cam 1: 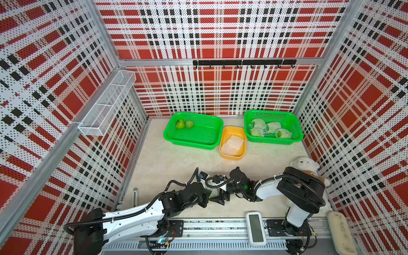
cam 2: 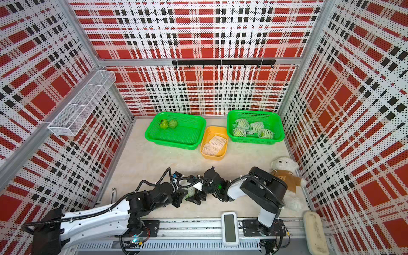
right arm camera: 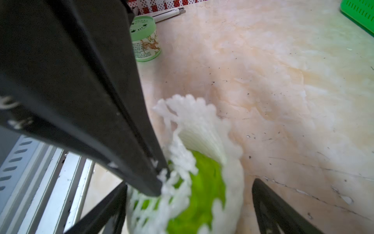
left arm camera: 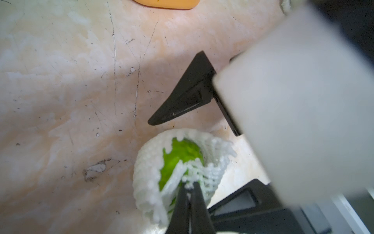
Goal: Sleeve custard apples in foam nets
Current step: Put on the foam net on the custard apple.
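Pinching a bunch of white mesh at the rim of the foam net (left arm camera: pixel 147 172), the left gripper (left arm camera: pixel 189 188) is clamped hard, its tips pressed together with only foam between them. Just ahead of those tips sits the custard apple (left arm camera: pixel 178 158), bright green inside the net, its skin showing through the open mouth. On the fruit's other side the right gripper (right arm camera: pixel 190 182) stands spread wide, one jaw to each side of the netted fruit and gripping nothing.

The net looks light, soft and springy, so it should crumple and stretch wherever it is pulled. The rim seems the right place to pinch it. The fruit is probably heavier, firm and easily bruised. It is best taken across its widest part, through the foam, with a gentle squeeze.

Well beyond both grippers lie two bare custard apples (cam 1: pixel 185 124) in a green basket (cam 1: pixel 192 144). Next come spare nets (cam 1: pixel 233 143) in a yellow tray (cam 1: pixel 231 157), then sleeved fruits (cam 1: pixel 256 123) in a second green basket (cam 1: pixel 273 141).

In both top views the wrists cover nearly all of the netted fruit. The wrist views are blurred only close to the lens. I cannot tell how far the net wraps underneath, nor whether the fruit rests on the table (left arm camera: pixel 60 101) or hangs.
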